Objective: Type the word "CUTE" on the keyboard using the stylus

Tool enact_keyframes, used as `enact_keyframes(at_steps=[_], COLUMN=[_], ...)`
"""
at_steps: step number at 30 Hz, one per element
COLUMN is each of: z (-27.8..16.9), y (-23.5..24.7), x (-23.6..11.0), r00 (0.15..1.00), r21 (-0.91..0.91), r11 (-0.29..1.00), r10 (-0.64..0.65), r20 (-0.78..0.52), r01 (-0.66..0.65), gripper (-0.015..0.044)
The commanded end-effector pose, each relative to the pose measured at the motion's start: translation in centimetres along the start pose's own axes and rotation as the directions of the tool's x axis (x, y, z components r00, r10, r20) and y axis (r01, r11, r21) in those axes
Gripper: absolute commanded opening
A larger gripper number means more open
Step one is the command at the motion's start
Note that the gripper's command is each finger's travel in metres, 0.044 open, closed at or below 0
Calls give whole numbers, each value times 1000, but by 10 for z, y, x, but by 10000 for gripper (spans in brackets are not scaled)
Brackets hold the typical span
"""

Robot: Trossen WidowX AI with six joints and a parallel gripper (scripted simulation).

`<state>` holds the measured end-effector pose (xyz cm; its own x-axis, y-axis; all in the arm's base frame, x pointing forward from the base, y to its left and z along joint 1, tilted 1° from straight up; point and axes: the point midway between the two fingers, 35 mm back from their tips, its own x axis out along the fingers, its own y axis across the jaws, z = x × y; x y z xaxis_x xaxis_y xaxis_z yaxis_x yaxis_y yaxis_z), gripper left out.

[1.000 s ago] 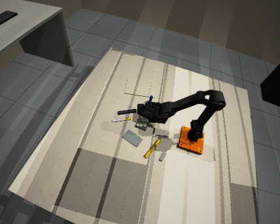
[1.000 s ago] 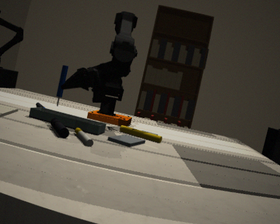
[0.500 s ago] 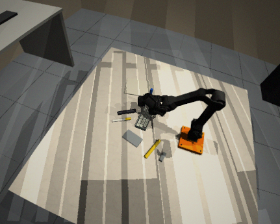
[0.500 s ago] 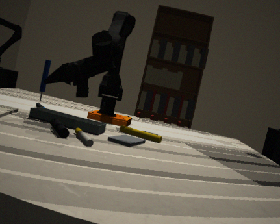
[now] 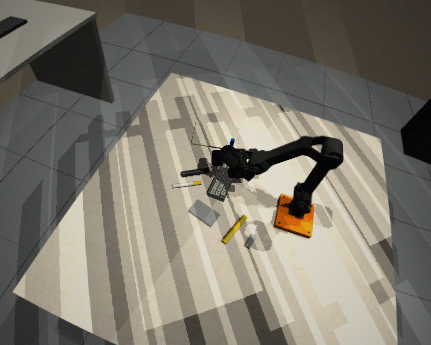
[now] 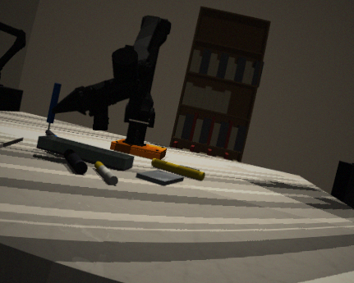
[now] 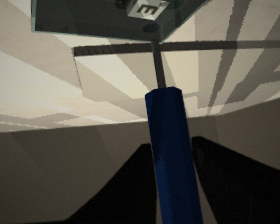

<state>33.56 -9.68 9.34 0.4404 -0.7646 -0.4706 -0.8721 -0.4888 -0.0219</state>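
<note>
Striped in grey and cream, the desk [image 5: 135, 257] carries the keyboard [image 5: 219, 183], a black cylinder [image 5: 195, 171], a white and yellow pen [image 5: 186, 183], a grey pad [image 5: 203, 212] and a yellow marker [image 5: 234, 228]; a bookshelf [image 6: 202, 14] stands against the far wall. The gripper [image 5: 224, 157] is clamped on the blue stylus [image 7: 172, 155], held upright. In the wrist view its thin tip [image 7: 158, 65] reaches the keyboard's edge at the key marked E [image 7: 148, 8], at the far end of the keyboard. Whether the tip presses that key cannot be told. Since E ends the word, the typing is judged near its close, though no frame shows which letters have registered. The arm's orange base plate [image 5: 307, 231] lies right of the keyboard.
</note>
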Motion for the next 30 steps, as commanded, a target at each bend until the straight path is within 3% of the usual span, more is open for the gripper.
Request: enact_keyframes(at_steps=[1,30], z=[3,10], y=[0,0], x=[2,5], r00=[1000,1000], r21=[-4,-4], r11=[1000,1000], r10=[-1,-1], r20=[2,2], r01=[2,1], gripper=[81,81])
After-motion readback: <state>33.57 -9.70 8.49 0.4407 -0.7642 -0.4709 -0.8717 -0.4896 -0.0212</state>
